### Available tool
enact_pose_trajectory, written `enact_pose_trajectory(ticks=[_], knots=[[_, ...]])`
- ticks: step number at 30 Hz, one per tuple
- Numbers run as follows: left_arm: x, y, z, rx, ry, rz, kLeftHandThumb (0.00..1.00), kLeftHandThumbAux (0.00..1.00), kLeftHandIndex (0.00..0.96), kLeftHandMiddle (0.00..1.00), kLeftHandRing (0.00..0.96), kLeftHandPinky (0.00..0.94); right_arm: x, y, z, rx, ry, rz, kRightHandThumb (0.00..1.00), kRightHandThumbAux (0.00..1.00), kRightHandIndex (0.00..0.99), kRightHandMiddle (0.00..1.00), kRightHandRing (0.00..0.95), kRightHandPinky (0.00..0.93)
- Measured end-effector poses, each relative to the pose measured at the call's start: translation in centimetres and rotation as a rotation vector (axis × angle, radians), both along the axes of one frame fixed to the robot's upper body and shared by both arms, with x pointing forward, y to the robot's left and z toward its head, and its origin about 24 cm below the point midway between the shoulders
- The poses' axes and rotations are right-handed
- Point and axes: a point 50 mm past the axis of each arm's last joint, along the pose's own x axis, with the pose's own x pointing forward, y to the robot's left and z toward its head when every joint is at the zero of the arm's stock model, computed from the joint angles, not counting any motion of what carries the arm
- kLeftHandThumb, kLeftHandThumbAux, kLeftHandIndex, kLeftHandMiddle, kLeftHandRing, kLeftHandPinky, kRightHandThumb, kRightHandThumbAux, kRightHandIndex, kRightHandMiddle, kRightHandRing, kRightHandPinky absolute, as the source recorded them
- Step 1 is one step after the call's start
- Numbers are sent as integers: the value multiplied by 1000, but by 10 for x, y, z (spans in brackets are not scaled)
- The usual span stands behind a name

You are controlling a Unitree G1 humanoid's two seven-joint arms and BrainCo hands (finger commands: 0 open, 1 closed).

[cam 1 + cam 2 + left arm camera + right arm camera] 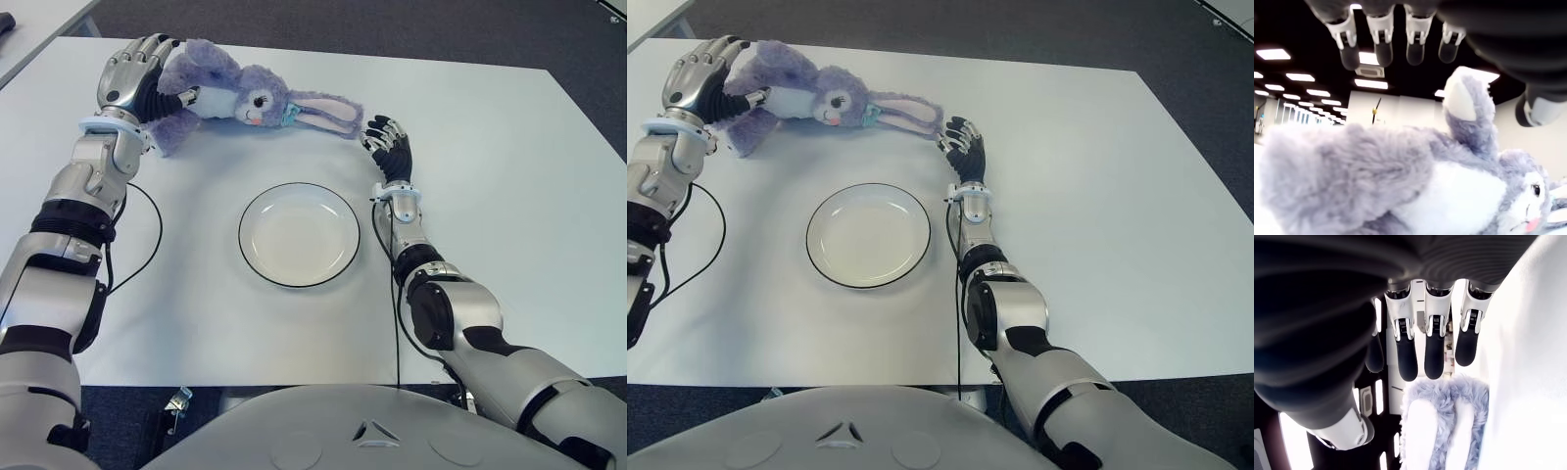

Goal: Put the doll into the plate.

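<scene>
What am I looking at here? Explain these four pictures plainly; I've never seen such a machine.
This is a humanoid robot with two silver arms ending in fingered hands. The two wide pictures come from cameras in its head, looking down at a white table. The two close-ups come from cameras on its wrists. On the table are a round white plate with a dark rim, which is empty, and beyond it a fluffy purple-and-white plush rabbit doll lying on its side. The left hand is spread over the doll's body and does not look closed on it. The right hand is open beside the doll's ears. Neither hand holds anything yet.
</scene>
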Motion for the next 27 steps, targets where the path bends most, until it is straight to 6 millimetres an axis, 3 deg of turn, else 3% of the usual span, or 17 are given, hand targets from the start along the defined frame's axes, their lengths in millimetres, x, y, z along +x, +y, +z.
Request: enact_pose_trajectory(ticks=[14, 21, 27], knots=[[16, -3, 6, -20, 56, 37, 319, 321, 75, 72, 93, 157, 0, 0, 0, 0, 0, -1, 361, 791, 224, 254, 219, 205], [19, -2, 4, -28, 80, 60, 307, 310, 79, 69, 99, 217, 0, 0, 0, 1, 0, 0, 395, 790, 219, 256, 223, 210], [20, 0, -1, -35, 110, 80, 304, 296, 80, 73, 100, 201, 0, 0, 0, 1, -1, 1, 377, 789, 220, 259, 234, 231]])
